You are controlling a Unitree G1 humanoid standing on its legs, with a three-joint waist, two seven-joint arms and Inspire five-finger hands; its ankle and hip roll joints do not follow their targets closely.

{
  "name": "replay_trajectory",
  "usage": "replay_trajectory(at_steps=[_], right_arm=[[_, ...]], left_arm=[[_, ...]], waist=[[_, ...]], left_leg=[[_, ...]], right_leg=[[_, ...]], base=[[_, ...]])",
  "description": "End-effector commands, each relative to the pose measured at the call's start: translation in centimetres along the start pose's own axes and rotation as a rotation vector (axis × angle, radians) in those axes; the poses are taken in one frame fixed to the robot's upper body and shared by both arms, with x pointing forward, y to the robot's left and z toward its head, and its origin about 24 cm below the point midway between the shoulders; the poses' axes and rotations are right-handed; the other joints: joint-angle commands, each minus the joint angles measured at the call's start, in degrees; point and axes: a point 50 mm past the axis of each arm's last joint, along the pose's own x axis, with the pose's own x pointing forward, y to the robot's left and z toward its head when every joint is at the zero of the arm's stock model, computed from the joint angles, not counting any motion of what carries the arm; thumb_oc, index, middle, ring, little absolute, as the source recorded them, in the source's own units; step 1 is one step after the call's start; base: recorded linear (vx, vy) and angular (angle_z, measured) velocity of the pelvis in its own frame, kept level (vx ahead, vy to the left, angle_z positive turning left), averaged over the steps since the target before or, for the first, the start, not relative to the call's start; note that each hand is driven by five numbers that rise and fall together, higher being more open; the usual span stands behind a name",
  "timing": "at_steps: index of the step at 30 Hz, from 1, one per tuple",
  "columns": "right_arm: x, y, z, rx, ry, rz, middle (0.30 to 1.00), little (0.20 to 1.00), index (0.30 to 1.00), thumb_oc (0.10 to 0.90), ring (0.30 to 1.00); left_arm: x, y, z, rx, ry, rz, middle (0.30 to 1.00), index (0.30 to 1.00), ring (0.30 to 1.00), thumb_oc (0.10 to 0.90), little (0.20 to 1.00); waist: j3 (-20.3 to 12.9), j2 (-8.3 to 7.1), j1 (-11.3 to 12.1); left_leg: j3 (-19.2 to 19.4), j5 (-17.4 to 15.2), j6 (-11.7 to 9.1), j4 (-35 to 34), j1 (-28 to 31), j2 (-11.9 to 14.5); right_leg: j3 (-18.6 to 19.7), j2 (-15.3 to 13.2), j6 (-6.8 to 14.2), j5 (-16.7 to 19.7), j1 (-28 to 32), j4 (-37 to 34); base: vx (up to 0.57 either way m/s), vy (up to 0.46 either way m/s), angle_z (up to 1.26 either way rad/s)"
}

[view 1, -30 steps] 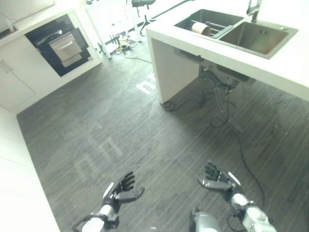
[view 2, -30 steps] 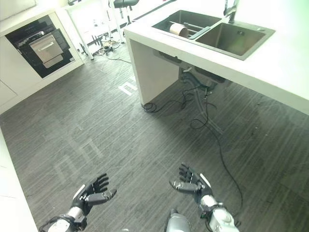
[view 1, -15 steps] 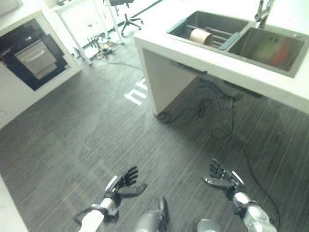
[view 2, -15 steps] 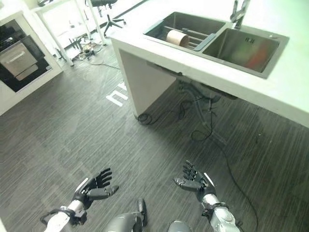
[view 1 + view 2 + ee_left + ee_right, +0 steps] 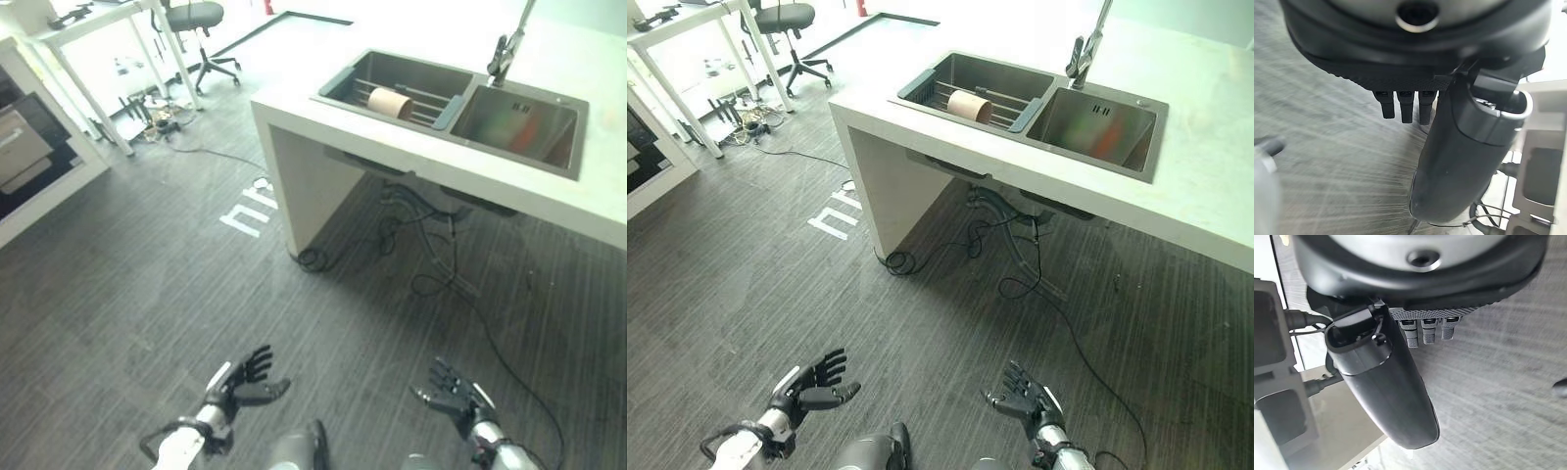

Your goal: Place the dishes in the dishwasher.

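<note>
A tan cylindrical cup (image 5: 390, 102) lies on its side on the rack in the left basin of the steel sink (image 5: 446, 98), set in the white counter (image 5: 294, 108). The right basin shows a blurred red and green reflection (image 5: 524, 122). My left hand (image 5: 240, 380) and right hand (image 5: 453, 396) hover low over the dark plank floor, far from the sink. Both are open with fingers spread and hold nothing. The left wrist view shows straight fingers (image 5: 1403, 105) and the thumb (image 5: 1459, 161) over bare floor; the right wrist view shows its thumb (image 5: 1391, 396) the same way.
A dark built-in appliance with a pale drawer front (image 5: 22, 147) stands at the far left. A white desk (image 5: 98, 39) and an office chair (image 5: 193, 18) are at the back. Cables (image 5: 431, 245) hang and loop under the counter. A faucet (image 5: 505, 54) rises behind the sink.
The whole picture has swung, so the counter and sink now sit nearer the middle and the appliance at the left edge. Both hands stay open and empty, lower in the picture.
</note>
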Motion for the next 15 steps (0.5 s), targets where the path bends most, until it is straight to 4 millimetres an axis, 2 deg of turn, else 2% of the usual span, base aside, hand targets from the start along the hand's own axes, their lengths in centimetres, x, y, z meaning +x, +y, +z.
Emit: replay_trajectory(at_steps=[1, 2, 3, 5, 6, 7, 8, 11, 14, 15], right_arm=[[0.3, -1.0, 3.9, -0.045, -0.170, 0.029, 0.900, 0.900, 0.900, 0.800, 0.900], [0.4, -1.0, 3.9, -0.052, -0.161, 0.044, 0.900, 0.900, 0.900, 0.800, 0.900], [0.6, -0.6, 3.9, -0.073, -0.155, 0.076, 0.900, 0.900, 0.900, 0.800, 0.900], [0.7, -0.2, 4.1, -0.082, -0.160, 0.095, 0.900, 0.900, 0.900, 0.800, 0.900], [0.7, -0.3, 4.2, -0.082, -0.161, 0.101, 0.900, 0.900, 0.900, 0.800, 0.900], [0.7, -0.2, 4.0, -0.091, -0.150, 0.115, 0.900, 0.900, 0.900, 0.800, 0.900], [0.6, 0.0, 3.5, -0.109, -0.129, 0.131, 0.900, 0.900, 0.900, 0.800, 0.900], [0.7, 0.3, 3.2, -0.131, -0.093, 0.161, 0.900, 0.900, 0.900, 0.800, 0.900], [1.0, 1.1, 3.4, -0.203, -0.064, 0.217, 0.900, 0.900, 0.900, 0.800, 0.900], [1.0, 1.1, 3.4, -0.216, -0.053, 0.222, 0.900, 0.900, 0.900, 0.800, 0.900]], left_arm=[[-0.7, 0.0, 1.6, 0.057, -0.112, 0.006, 0.900, 0.900, 0.900, 0.800, 0.900], [-0.8, 0.1, 1.5, 0.039, -0.108, 0.023, 0.900, 0.900, 0.900, 0.800, 0.900], [-0.9, 0.1, 1.3, 0.016, -0.107, 0.033, 0.900, 0.900, 0.900, 0.800, 0.900], [-1.0, 0.2, 1.2, 0.025, -0.106, 0.035, 0.900, 0.900, 0.900, 0.800, 0.900], [-1.1, 0.2, 1.2, 0.027, -0.106, 0.038, 0.900, 0.900, 0.900, 0.800, 0.900], [-1.0, 0.2, 1.0, 0.020, -0.105, 0.049, 0.900, 0.900, 0.900, 0.800, 0.900], [-1.2, 0.3, 0.8, 0.012, -0.103, 0.058, 0.900, 0.900, 0.900, 0.800, 0.900], [-1.1, 0.3, 0.4, 0.005, -0.067, 0.067, 0.900, 0.900, 0.900, 0.800, 0.900], [-1.3, 0.0, -0.5, -0.009, -0.035, 0.089, 0.900, 0.900, 0.900, 0.800, 0.900], [-1.3, -0.1, -0.6, -0.025, -0.035, 0.092, 0.900, 0.900, 0.900, 0.800, 0.900]], waist=[[-0.3, 2.86, 1.6], [-0.1, 2.99, 1.6], [0.4, 3.03, 1.8], [1.3, 1.88, 1.4], [1.3, 1.30, 0.7], [1.8, -0.49, -0.8], [1.7, -0.72, -1.0], [0.6, -1.13, -0.4], [-0.3, -1.38, 0.0], [-0.3, -1.43, 0.3]], left_leg=[[-8.4, -2.5, -1.8, -3.5, 2.9, -2.2], [-8.1, -3.1, -1.7, -3.5, 3.6, -2.5], [-7.1, -3.9, -1.8, -3.5, 4.8, -2.5], [-6.2, -5.3, -2.3, -3.5, 6.4, -3.3], [-6.5, -6.0, -2.6, -3.5, 6.7, -3.7], [-6.7, -9.3, -2.8, -3.5, 9.2, -5.1], [-5.6, -10.7, -3.1, -3.5, 10.9, -4.8], [-5.2, -9.2, -3.8, -3.5, 11.8, -4.4], [-5.6, -8.3, -5.2, -3.5, 14.1, -4.4], [-5.5, -6.4, -5.9, -3.5, 15.2, -4.3]], right_leg=[[-7.8, 10.3, -3.0, -2.4, -2.9, 12.4], [-8.3, 9.4, -3.4, -1.9, -4.6, 12.5], [-10.3, 7.4, -3.8, -1.9, -6.0, 7.4], [-11.6, 6.5, -3.3, -1.0, -5.5, -4.5], [-11.4, 6.2, -3.1, 0.5, -5.5, -11.9], [-9.2, 2.6, -1.1, 5.8, -8.6, -20.0], [-9.2, 0.5, -0.3, 5.2, -10.1, -20.0], [-10.1, 1.5, -1.1, 2.3, -6.9, -20.0], [-10.9, 3.3, -4.1, -1.8, -4.3, -20.0], [-10.9, 3.7, -5.1, -2.9, -3.3, -20.0]], base=[[0.19, 0.174, -0.50], [0.22, 0.105, -0.64], [0.25, 0.027, -0.80], [0.23, -0.095, -0.90], [0.41, -0.257, -0.60], [0.62, -0.334, 0.12], [0.74, -0.377, 0.35], [0.53, -0.265, -0.23], [0.47, -0.200, 0.17], [0.34, -0.148, 0.15]])
